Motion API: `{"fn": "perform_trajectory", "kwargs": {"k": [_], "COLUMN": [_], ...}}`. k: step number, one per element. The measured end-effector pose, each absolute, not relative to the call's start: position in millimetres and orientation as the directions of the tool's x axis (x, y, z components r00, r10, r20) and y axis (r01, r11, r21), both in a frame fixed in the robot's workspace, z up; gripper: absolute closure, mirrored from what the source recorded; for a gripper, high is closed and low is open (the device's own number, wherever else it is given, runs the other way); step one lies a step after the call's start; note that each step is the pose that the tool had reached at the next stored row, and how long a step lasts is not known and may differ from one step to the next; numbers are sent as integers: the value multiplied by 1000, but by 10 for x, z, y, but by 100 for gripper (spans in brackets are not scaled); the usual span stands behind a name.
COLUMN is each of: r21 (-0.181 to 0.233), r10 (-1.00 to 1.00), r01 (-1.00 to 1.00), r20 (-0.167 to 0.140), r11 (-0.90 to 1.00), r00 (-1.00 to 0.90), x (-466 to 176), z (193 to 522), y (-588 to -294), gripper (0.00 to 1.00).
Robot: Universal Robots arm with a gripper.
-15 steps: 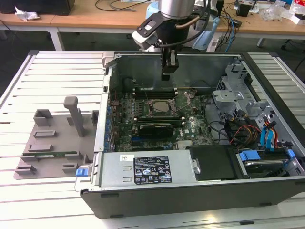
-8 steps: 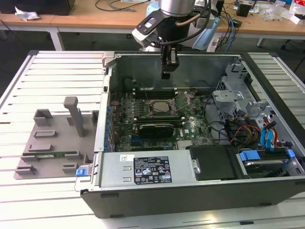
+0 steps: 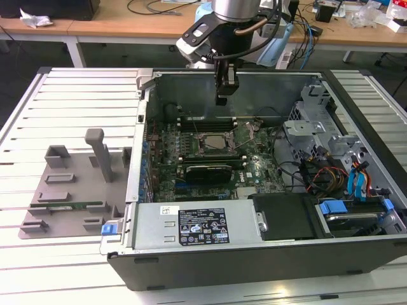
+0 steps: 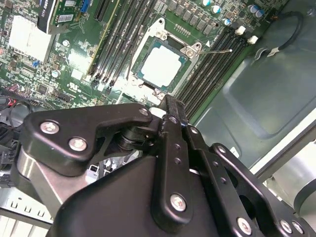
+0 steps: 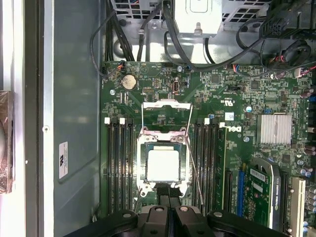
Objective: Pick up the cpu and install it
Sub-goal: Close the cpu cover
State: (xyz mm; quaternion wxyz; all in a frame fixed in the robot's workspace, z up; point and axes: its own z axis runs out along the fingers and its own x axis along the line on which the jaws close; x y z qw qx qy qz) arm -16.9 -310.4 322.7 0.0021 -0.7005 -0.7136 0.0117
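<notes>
Gripper (image 3: 221, 98) hung inside the open computer case (image 3: 254, 267), fingers pointed down at the motherboard (image 3: 254, 168). In both wrist views the 2 fingers (image 5: 162, 190) looked pressed together with no gap to speak of and nothing between them: closed on empty.

The cpu (image 3: 215, 141) was not in the grip. It lay flat in the socket on the motherboard, below the fingertips and apart from them, no contact. In the first wrist view its pale square top (image 5: 163, 165) sat just ahead of the fingertips. In the second wrist view the cpu (image 4: 163, 66) sat beyond the fingertip (image 4: 170, 104), square in its seat as far as could be told.

The socket's hinged frame (image 5: 166, 116) stood flipped open on the far side of the cpu from the fingers. The thin wire lever (image 5: 194, 168) was up and unlatched, slanting past 1 side of the socket. Rows of memory slots (image 5: 116, 163) ran on either side of the socket.

Progress, judged: pick-up and placement looked done, since the cpu rested in the socket and the fingers were empty. Left to do: frame still open, lever not locked down, so the install read as not finished. Whether the cpu was fully seated on its pins could not be told.

Grey holder (image 3: 70, 184) on the table (image 3: 63, 95) lay well off from the fingers, on the exterior view's left.
</notes>
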Motion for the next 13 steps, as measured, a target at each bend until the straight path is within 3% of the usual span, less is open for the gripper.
{"fn": "perform_trajectory", "kwargs": {"k": [13], "r21": [-22], "r10": [1000], "r01": [1000], "r20": [-13], "r11": [18], "r00": [-19], "x": [146], "z": [3205], "y": [-3104], "gripper": [89]}}
